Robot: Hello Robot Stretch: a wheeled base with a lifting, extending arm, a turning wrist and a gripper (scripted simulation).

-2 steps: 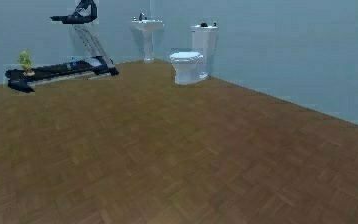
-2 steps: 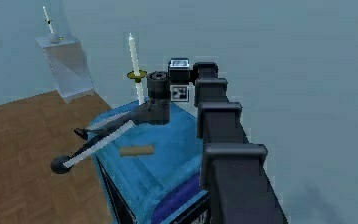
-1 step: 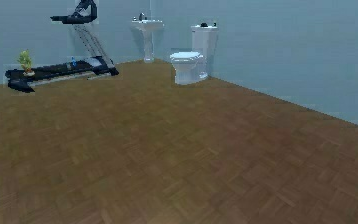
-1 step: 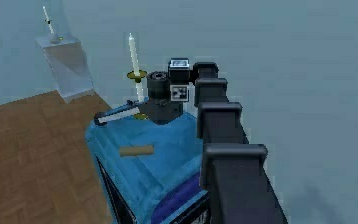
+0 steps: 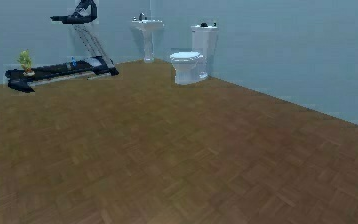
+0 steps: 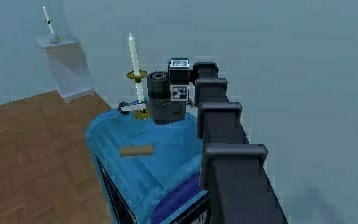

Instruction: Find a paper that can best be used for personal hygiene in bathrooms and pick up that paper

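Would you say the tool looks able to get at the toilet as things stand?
Probably not. The toilet stands far ahead across bare wooden floor, while the arm stretches sideways over a blue cabinet, its tool by a candle. The base would have to drive closer.

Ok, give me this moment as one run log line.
ahead: toilet, sink, treadmill | gripper: near candle on blue top | holding: cannot tell
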